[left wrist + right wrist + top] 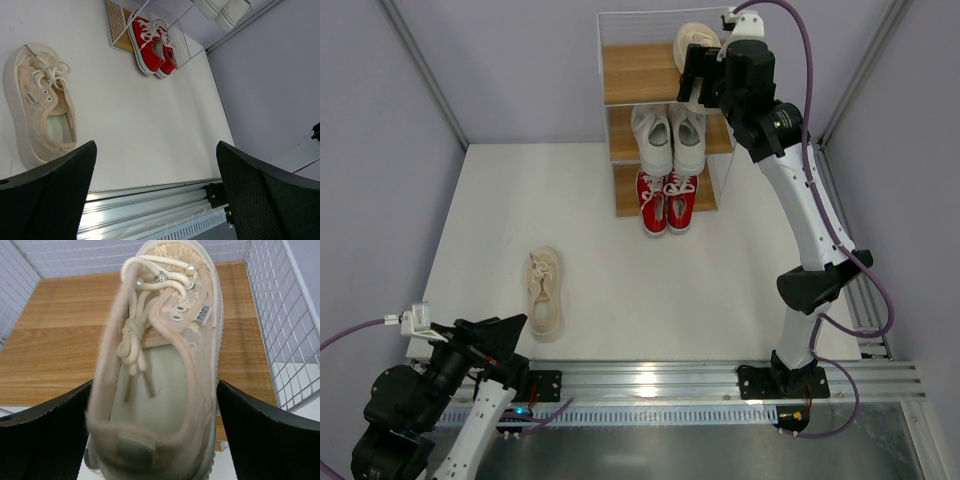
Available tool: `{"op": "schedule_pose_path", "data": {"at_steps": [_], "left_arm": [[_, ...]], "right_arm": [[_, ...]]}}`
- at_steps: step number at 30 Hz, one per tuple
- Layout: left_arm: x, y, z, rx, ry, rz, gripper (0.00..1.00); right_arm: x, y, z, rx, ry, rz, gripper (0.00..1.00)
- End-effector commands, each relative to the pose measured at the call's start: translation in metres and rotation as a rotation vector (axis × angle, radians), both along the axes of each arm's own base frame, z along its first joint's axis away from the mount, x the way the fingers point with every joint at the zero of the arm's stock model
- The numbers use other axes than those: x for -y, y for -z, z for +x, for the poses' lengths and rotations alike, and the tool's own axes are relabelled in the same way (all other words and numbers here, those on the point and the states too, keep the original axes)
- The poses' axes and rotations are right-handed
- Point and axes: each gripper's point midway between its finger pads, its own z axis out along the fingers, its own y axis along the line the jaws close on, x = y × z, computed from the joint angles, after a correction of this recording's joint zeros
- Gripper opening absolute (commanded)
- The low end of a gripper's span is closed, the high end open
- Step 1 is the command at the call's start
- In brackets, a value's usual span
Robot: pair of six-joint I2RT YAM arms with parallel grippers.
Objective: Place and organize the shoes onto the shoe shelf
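The shoe shelf (630,70) stands at the back of the table. One beige shoe (695,40) rests on its top board (65,330), toe pointing back, at the right side. My right gripper (692,85) is open, its fingers on either side of that shoe's (165,355) heel. The white pair (670,138) sits on the middle tier. The red pair (667,200) sits on the bottom tier, heels sticking out. The other beige shoe (543,292) lies on the table at the near left, also in the left wrist view (42,105). My left gripper (510,335) is open and empty near the front edge.
The shelf's white wire side wall (285,325) is close to the right of the shoe. A metal rail (660,380) runs along the table's near edge. Grey walls and frame posts enclose the table. The left half of the top board is bare.
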Motion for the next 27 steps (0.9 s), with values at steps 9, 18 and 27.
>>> {"op": "schedule_pose_path", "data": {"at_steps": [9,18,27], "left_arm": [[-0.005,-0.013,-0.012,0.09,-0.003,-0.016,1.0],[-0.009,-0.013,-0.018,0.088,-0.01,-0.007,1.0],[-0.042,0.053,0.011,-0.254,-0.261,0.101,1.0]], "right_arm": [[0.028,-0.115,-0.053,0.304,0.086,0.063,1.0],[0.073,-0.155,-0.144,0.448,0.253,0.033,1.0],[-0.016,-0.014,-0.243,0.275,-0.087,0.017,1.0]]}}
